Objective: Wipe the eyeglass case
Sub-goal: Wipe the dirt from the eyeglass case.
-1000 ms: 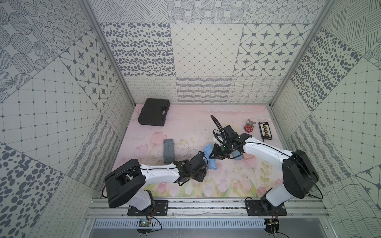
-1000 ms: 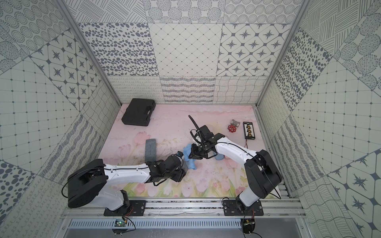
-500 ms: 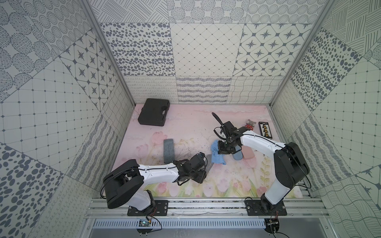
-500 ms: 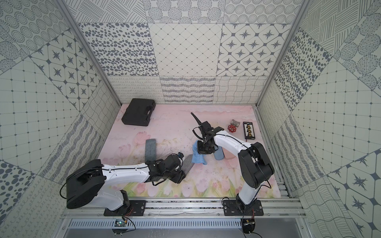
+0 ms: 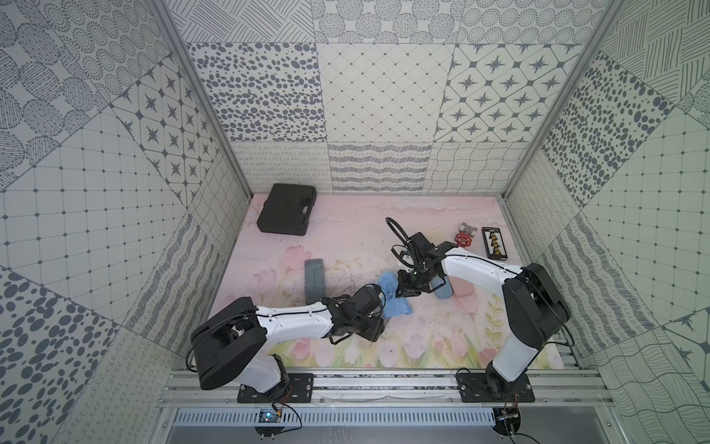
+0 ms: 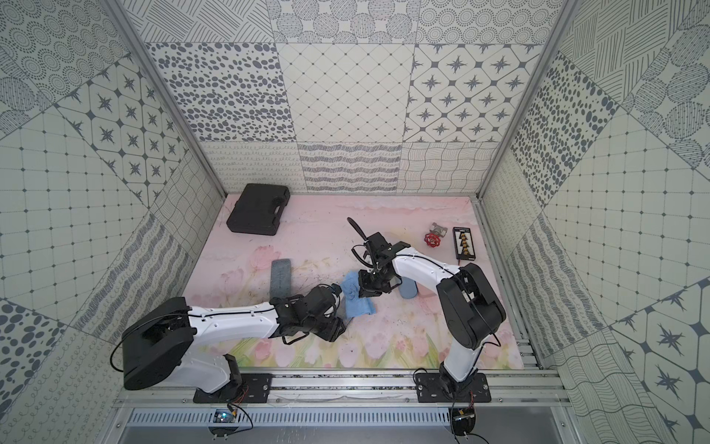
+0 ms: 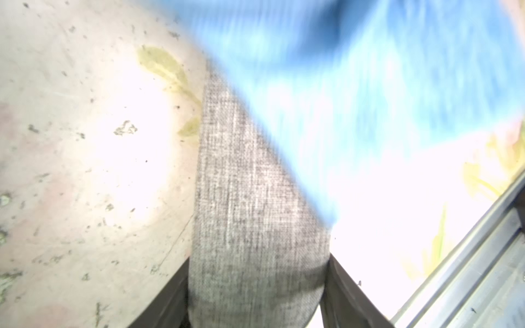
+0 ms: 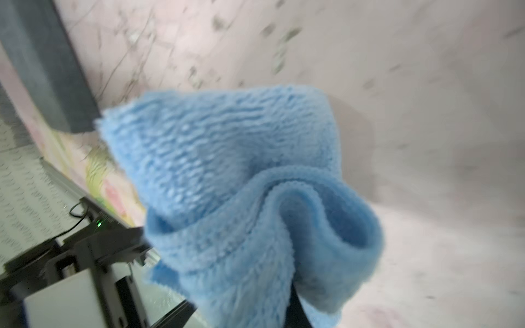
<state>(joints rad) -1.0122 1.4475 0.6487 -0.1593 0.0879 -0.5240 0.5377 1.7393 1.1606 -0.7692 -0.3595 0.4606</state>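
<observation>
left hand (image 7: 258, 259) pinches the eyeglass case (image 7: 250, 198) by one end, jaws tight on both flanks. Case is just toward 6 o'clock of table (image 5: 442, 338) centre. right hand (image 5: 403, 293) is pressed together on a bunch of the blue cloth (image 5: 392, 299), which lies across the case's far end.

Risks:
- Case is held at one end only. Cloth pressure at the far end could lever it round or drag it out of the pinch.
- Cloth is gripped by a fold, so it may wipe with a loose flap, or slip free.
- The hands are near each other. A long stroke could knock them together or feed cloth into the left jaws.
- Grey block (image 5: 314, 278) at 9 o'clock of the cloth looks similar and is easy to mistake for the case.

Views: both top views hide the case under the cloth and left hand. Only the left wrist shows it: grey weave, cloth over part of it. The right wrist shows the cloth's folds but no case. Only the top views show the blue-grey object (image 5: 442, 291) at 3 o'clock of the cloth.
</observation>
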